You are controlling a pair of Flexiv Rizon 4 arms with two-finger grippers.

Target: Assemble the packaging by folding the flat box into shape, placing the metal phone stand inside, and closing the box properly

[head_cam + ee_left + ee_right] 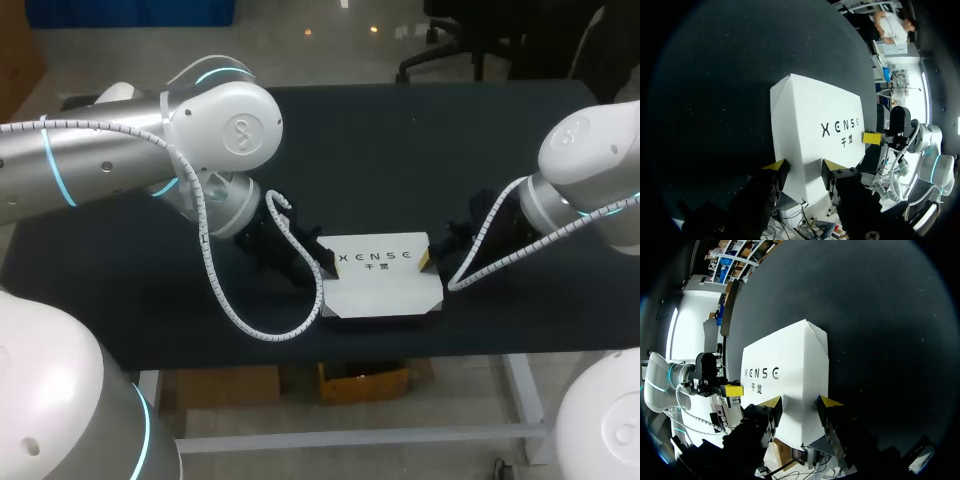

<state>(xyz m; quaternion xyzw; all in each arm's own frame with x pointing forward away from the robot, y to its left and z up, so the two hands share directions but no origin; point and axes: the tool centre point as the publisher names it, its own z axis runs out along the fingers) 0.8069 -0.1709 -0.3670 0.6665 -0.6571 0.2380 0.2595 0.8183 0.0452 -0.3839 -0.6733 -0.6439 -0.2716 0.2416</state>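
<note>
Box: the white box (380, 275) stood in its folded shape near the front edge of the tabletop, printed face up, between the two claws.
Tabletop: the dark tabletop (400, 150) carried the box; in the wrist views the box's front side reached that edge.
Left arm: the left arm (120, 150) came in from the left side and ended at the box's left end.
Right arm: the right arm (590, 170) came in from the right side and ended at the box's right end.
Cables: a white coiled cable (250, 325) hung in a loop from the left arm just beside the box; another (480, 250) hung from the right arm.
Left claw: the left claw (804, 167) gripped the box's left end, a yellow tip pressed against each side.
Right claw: the right claw (800, 401) gripped the opposite end in the same way, a tip against each side.
</note>
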